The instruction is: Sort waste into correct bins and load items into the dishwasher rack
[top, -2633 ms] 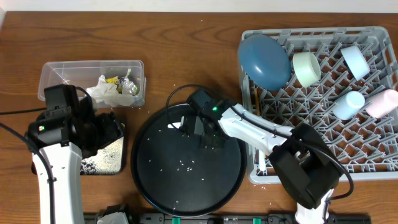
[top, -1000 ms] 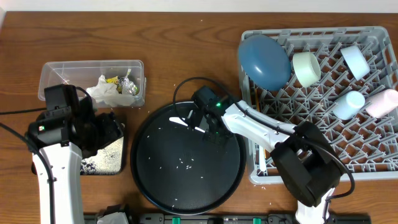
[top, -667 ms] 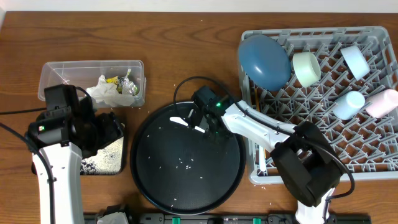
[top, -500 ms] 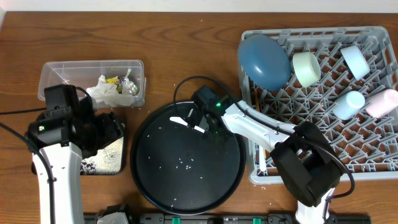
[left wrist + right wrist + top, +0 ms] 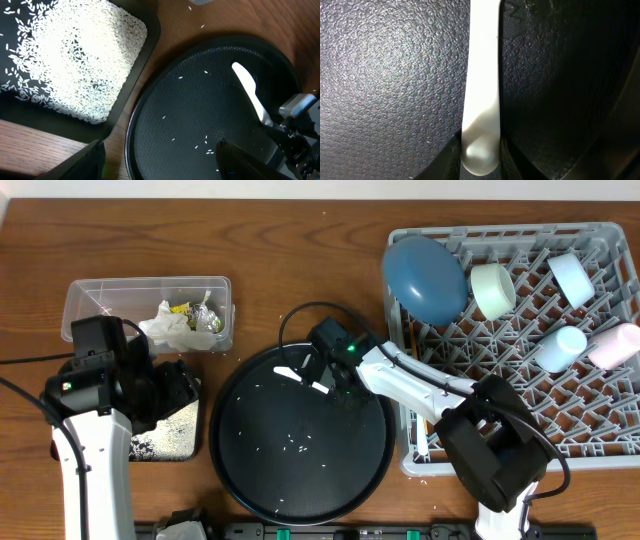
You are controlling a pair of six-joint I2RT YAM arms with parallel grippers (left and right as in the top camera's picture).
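At twelve o'clock on the round black tray (image 5: pixel 260 470), the right gripper (image 5: pixel 330 380) pinches the handle of the white plastic utensil (image 5: pixel 295 374); the left gripper (image 5: pixel 162 160), jaws spread, hangs at nine o'clock over the shallow black tray (image 5: pixel 151 47) of rice (image 5: pixel 75 55).

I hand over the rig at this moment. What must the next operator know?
Left claw: open, empty, near the shallow black tray.
Right claw: closed on the white utensil lying on the round black tray.
Done: tissue and wrappers in clear tub, rice pile in shallow tray, plate, bowls and cups in rack.
Left: utensil into rack; loose grains on round tray.
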